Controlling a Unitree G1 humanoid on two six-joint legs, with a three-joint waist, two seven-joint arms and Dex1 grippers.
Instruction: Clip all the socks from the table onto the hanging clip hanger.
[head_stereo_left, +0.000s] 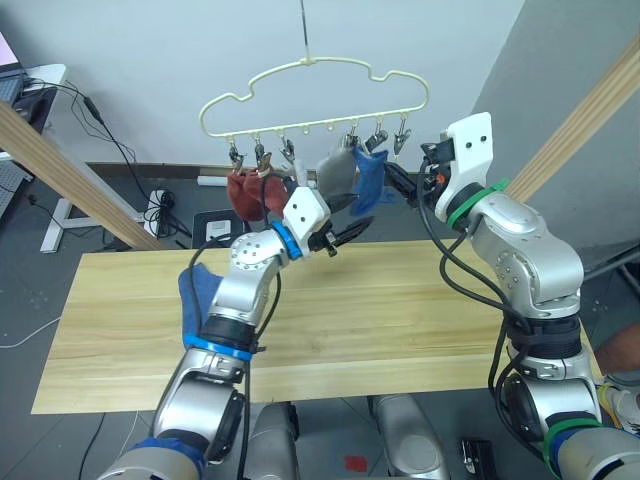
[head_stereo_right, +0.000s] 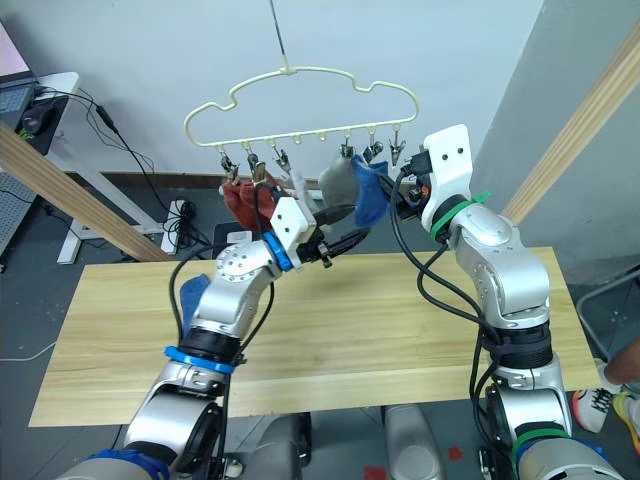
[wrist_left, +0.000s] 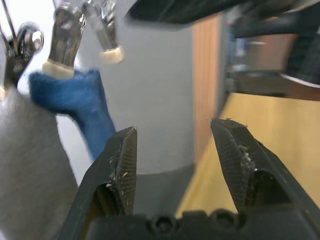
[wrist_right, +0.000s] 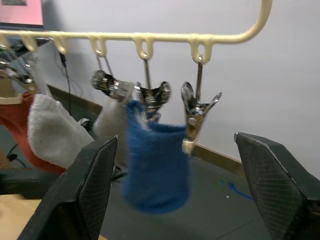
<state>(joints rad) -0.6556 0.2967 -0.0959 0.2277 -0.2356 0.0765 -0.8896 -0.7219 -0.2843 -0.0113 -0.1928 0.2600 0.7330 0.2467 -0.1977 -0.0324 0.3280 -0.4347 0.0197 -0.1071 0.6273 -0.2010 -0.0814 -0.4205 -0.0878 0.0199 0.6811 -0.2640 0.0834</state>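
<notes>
Light wooden planks form the table (head_stereo_left: 400, 320), which spans the lower half of the head views; no writing or label can be read on any surface. One blue sock (head_stereo_left: 197, 292) lies on the table at centre left, partly hidden behind the left forearm.

Above the table, at upper centre of the frame, the pale yellow-green clip hanger (head_stereo_left: 315, 92) hangs by its metal hook against the white wall, with a row of silver clips along its lower bar. Two rust red socks (head_stereo_left: 245, 194) hang from the clips at the left end. Next to them hangs a light grey sock (wrist_right: 52, 132), then a second light grey sock (head_stereo_left: 337, 172), then a second blue sock (head_stereo_left: 370, 180). One clip (head_stereo_left: 402, 138) at the right end holds nothing.

The left gripper (head_stereo_left: 340, 237) is raised below the hanging socks, at centre frame, fingers parted a moderate width and holding nothing; the left wrist view shows the blue sock just beyond its fingertips. The right gripper (wrist_right: 175, 150) is raised at the right end of the hanger, fingers spread wide and empty, with the hung blue sock and the free clip between them in the right wrist view.

A small white desk (head_stereo_left: 40, 85) with cables stands at upper left.
</notes>
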